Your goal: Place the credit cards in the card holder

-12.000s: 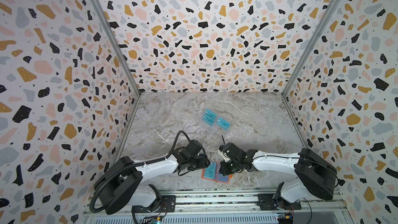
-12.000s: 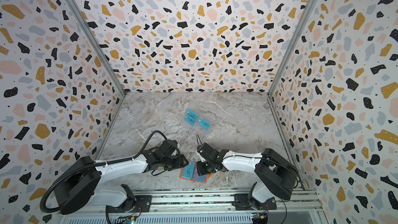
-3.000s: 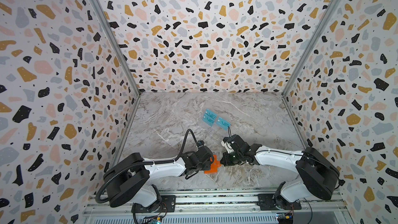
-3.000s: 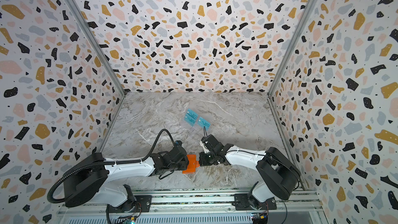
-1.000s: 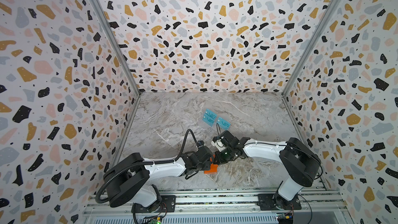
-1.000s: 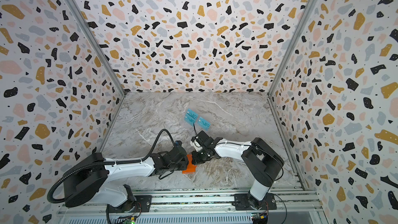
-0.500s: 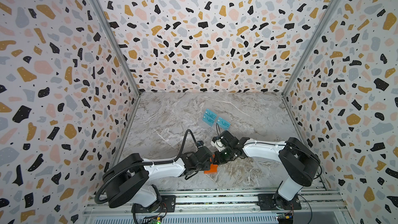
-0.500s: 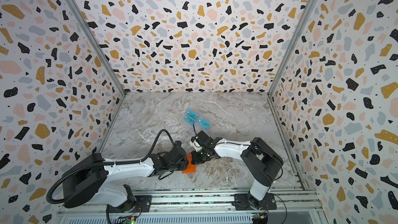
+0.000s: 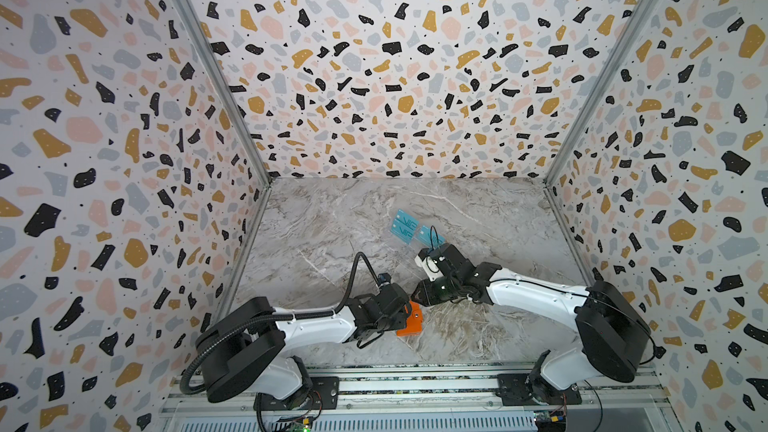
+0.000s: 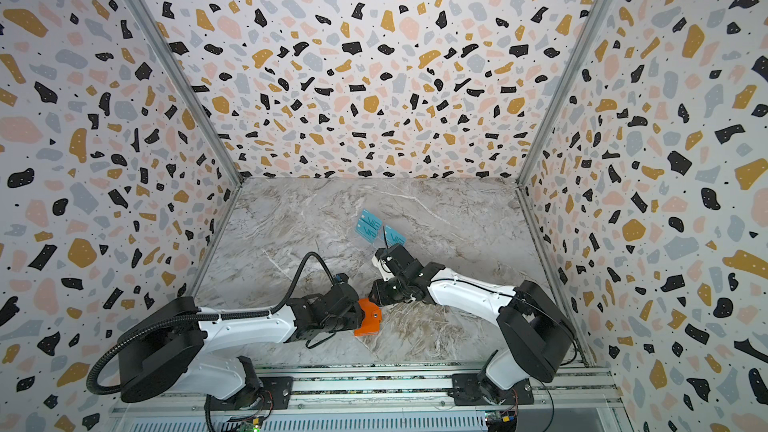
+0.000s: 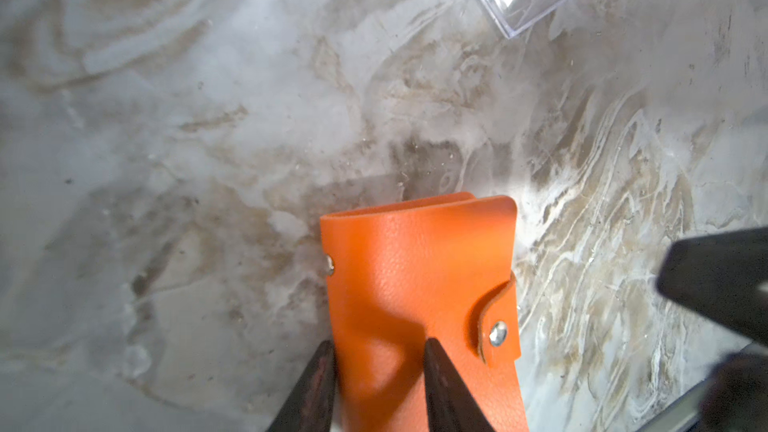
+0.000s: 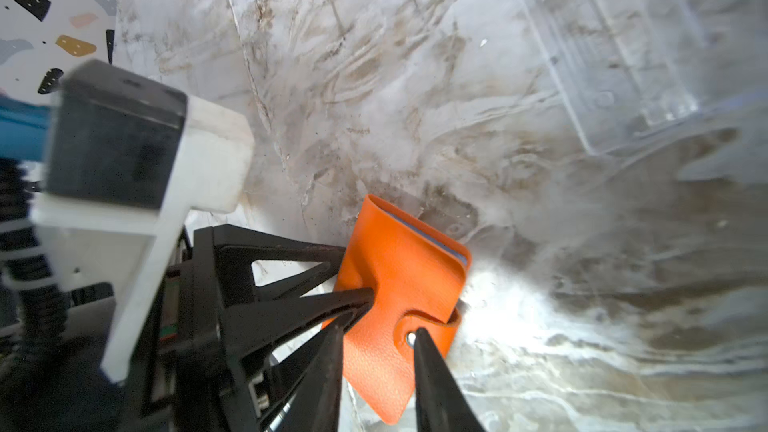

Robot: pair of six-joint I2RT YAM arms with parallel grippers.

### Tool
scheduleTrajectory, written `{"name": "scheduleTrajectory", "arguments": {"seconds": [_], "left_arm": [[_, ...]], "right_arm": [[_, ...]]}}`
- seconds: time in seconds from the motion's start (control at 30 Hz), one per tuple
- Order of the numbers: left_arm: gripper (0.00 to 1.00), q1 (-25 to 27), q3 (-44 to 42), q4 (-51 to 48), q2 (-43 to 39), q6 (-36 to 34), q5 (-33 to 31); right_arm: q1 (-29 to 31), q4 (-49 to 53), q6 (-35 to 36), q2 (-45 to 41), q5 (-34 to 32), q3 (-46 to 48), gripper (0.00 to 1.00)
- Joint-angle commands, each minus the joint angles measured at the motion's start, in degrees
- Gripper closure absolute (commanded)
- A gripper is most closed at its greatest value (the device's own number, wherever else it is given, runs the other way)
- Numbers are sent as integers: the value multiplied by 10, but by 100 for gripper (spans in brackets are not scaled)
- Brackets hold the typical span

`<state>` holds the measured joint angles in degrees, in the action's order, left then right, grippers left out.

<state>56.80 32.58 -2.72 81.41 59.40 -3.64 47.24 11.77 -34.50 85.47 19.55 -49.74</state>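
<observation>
Card holder (image 9: pixel 409 322), a small bright orange leather-look booklet wallet, sits near the front middle of the grey marble-patterned surface (image 9: pixel 332 222). From its left, the left claw (image 11: pixel 378 342) is clamped on the holder's near end, its two black fingers pinching the cover, as both wrist views show. The holder is folded shut, and its short orange snap strap (image 11: pixel 496 332) with the round metal button wraps over the open side. A pale bluish edge shows between the covers in the right wrist view, but whether that is a card or a sleeve cannot be told. Just to the right, the right claw (image 12: pixel 376 330) has its jaws apart, both tips raised clear of the button, gripping nothing. Farther back, teal-blue plastic credit cards (image 9: pixel 404 225) with "VIP" lettering, three by my count, rest on a clear acrylic tiered stand (image 12: pixel 615 56), well apart from the holder. No gold cards are in view. By my reading, those teal cards remain to be loaded, and the holder would have to be unsnapped and opened first.
</observation>
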Motion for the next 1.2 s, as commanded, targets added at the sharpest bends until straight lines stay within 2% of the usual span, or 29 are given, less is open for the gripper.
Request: {"name": "scheduleTrajectory", "arguments": {"seconds": [0.0, 0.2, 0.37, 0.43, 0.7, 0.87, 0.93, 1.03, 1.17], "left_arm": [[62, -2, -1, -8, 20, 13, 3], [62, -4, 7, 33, 43, 43, 6], [63, -4, -21, 87, 51, 88, 20], [63, -5, -30, 104, 51, 98, 22], [64, -12, 7, 89, 64, 85, 14], [63, -22, 25, 55, 60, 72, 7], [60, -27, 35, 20, 52, 64, 0], [49, -38, 48, -24, 24, 44, -6], [30, -51, 92, -92, -39, 0, -45]], "right_arm": [[-9, -6, -2, 0, -13, 36, 66], [-11, -58, -12, 23, 6, 74, 60], [-11, -74, -10, 27, 21, 80, 61], [-12, -78, -9, 32, 24, 80, 65], [-33, -111, -19, 53, 35, 83, 71], [-36, -90, -13, 41, 19, 71, 65], [-40, -69, -3, 33, 6, 58, 62], [-43, -39, 16, 15, -16, 31, 56], [-48, -1, 58, -20, -62, -12, 48]]}}
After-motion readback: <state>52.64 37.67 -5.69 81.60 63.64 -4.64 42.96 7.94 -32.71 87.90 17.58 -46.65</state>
